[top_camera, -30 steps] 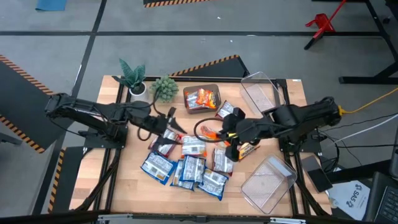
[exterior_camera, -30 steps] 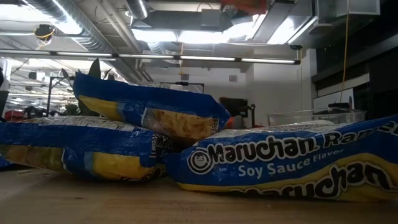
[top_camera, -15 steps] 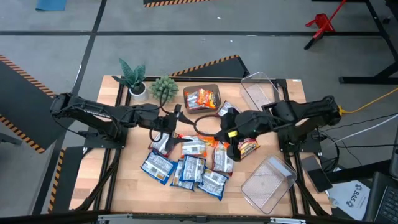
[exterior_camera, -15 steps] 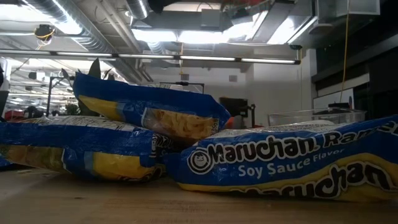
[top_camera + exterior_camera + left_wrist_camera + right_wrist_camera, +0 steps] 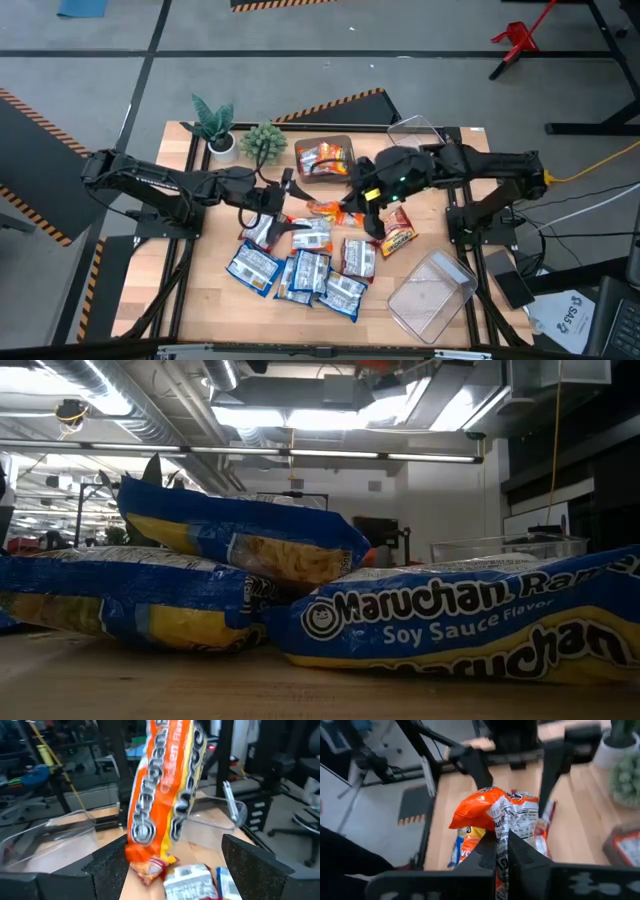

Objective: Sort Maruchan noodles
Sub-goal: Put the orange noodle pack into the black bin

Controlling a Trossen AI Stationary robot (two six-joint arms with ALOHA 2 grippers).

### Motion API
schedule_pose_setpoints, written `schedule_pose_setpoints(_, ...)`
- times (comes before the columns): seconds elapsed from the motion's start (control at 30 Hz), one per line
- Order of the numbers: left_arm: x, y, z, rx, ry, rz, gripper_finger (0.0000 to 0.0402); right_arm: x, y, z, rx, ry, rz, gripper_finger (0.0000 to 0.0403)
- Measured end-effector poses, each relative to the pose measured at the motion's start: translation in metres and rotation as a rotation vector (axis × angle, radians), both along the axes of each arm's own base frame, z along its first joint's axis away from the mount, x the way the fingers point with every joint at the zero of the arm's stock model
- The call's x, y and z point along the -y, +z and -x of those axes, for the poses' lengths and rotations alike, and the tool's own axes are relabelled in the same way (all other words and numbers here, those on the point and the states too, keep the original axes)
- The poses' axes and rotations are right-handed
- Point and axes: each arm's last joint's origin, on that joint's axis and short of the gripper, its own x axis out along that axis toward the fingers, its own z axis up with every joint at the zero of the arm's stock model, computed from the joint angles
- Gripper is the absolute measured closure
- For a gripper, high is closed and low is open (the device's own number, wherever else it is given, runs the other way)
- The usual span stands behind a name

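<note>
Your right gripper (image 5: 502, 845) has its jaws clamped on an orange noodle packet (image 5: 502, 817), pinching it by one edge so that it hangs in the air above the middle of the table (image 5: 215, 300). Your left gripper (image 5: 283, 200) sits just beside it with its jaws spread wide apart and nothing between them; from the left wrist you see the same orange packet (image 5: 162, 787) dangling right in front of those open jaws, over a few packets lying below. Under and in front of both grippers you have a loose pile of blue-and-white packets (image 5: 300, 265) spread across the near half of the table, with a red-brown packet (image 5: 398, 240) lying close to the right arm. Farther back, a dark tray (image 5: 345, 172) holds orange packets. Two clear bins (image 5: 430, 290) stand on the right side, and two small green plants (image 5: 265, 140) at the far left corner.
</note>
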Motion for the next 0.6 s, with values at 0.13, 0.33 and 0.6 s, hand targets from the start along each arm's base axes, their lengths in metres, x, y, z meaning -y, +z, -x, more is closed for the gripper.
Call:
schedule_pose_setpoints(0.13,-0.005,0.009,-0.001,0.075,0.005,0.1,0.01,0.001,0.023,0.014,0.154,0.037,0.025,0.0403)
schedule_pose_setpoints(0.33,-0.009,0.025,-0.001,0.232,-0.047,0.183,0.01,0.005,0.048,0.034,0.371,0.036,0.072,0.0403)
schedule_pose_setpoints(0.6,-0.017,0.034,0.0,0.319,-0.039,0.194,0.01,0.007,0.026,0.05,0.603,0.017,-0.015,0.0403)
